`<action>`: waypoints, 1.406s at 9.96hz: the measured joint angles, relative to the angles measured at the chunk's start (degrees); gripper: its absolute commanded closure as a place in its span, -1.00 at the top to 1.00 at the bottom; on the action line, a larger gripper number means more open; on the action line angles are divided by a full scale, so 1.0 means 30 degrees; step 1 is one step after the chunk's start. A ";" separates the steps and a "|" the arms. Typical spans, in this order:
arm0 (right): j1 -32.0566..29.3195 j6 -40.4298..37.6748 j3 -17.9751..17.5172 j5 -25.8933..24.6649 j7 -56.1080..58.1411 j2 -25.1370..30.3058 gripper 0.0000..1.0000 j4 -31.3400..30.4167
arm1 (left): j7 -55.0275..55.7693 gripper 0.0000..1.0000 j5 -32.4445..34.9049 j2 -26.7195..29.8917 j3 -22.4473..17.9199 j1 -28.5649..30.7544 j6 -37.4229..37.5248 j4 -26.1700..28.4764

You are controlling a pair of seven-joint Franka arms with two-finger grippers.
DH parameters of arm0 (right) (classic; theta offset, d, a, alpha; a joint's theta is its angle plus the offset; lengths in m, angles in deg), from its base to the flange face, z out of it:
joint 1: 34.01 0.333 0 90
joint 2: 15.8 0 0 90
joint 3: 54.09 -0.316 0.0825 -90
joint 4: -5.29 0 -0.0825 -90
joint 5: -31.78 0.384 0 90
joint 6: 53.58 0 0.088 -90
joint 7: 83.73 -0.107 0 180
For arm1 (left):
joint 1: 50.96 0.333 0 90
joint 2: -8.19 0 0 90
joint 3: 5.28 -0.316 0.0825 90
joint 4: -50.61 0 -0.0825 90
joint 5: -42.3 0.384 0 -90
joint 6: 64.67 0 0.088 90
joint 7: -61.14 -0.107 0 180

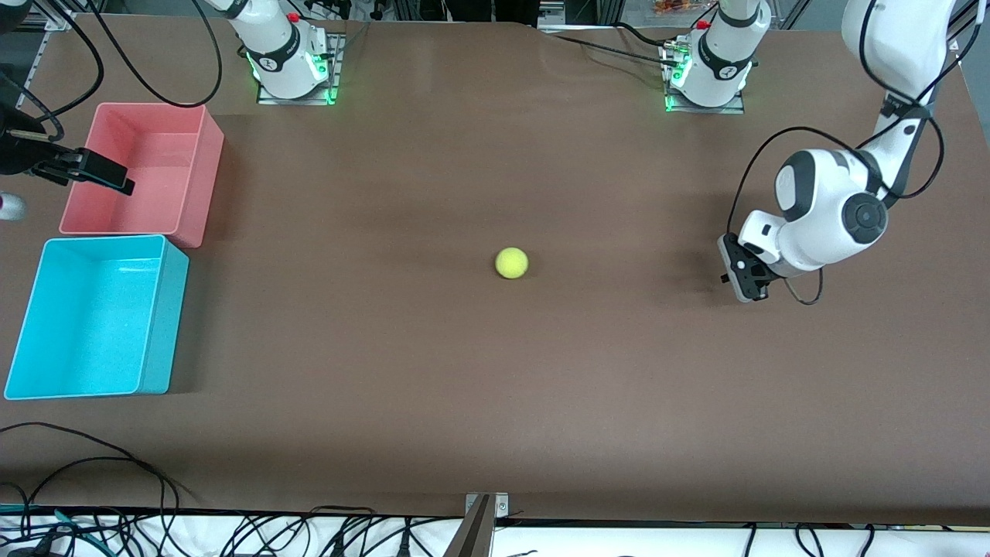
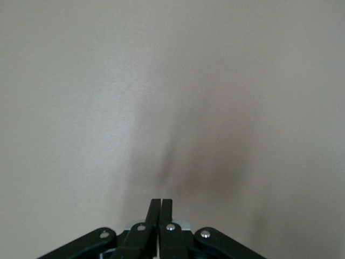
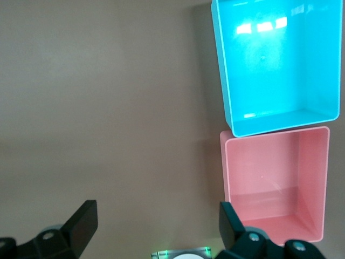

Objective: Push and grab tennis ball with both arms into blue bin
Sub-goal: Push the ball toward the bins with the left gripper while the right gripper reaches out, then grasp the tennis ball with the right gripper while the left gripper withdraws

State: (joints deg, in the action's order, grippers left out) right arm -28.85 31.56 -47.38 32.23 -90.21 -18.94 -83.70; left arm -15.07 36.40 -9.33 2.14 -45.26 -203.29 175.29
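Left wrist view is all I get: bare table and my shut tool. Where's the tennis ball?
Observer: The tennis ball sits mid-table, from your left tool toward the right arm's end.
Operator: And the blue bin?
Observer: The blue bin stands at the right arm's end, nearer the front camera than the pink bin.
Operator: Right tool?
Observer: The right tool is open, over the pink bin's edge.
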 measured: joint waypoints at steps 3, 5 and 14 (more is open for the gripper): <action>0.1187 -0.0162 -0.0534 -0.0002 -0.0219 -0.0098 1.00 -0.0966 | -0.0119 1.00 0.0000 0.1481 -0.0710 0.0012 0.0189 0.0288; 0.1785 -0.0206 -0.1108 0.0000 -0.0245 -0.0196 1.00 -0.2582 | -0.0117 1.00 0.0000 0.2117 -0.0724 0.0010 0.0159 0.0354; 0.2341 0.8952 -0.3691 0.0158 -0.0262 -0.1362 1.00 -1.3373 | 0.0928 1.00 -0.0002 0.9145 -0.1083 0.0036 0.0730 0.0562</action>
State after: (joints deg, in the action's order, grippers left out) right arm -21.83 58.42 -58.45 32.70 -91.00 -23.02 -123.81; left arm -12.29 36.39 18.11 -1.11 -45.15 -201.10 176.98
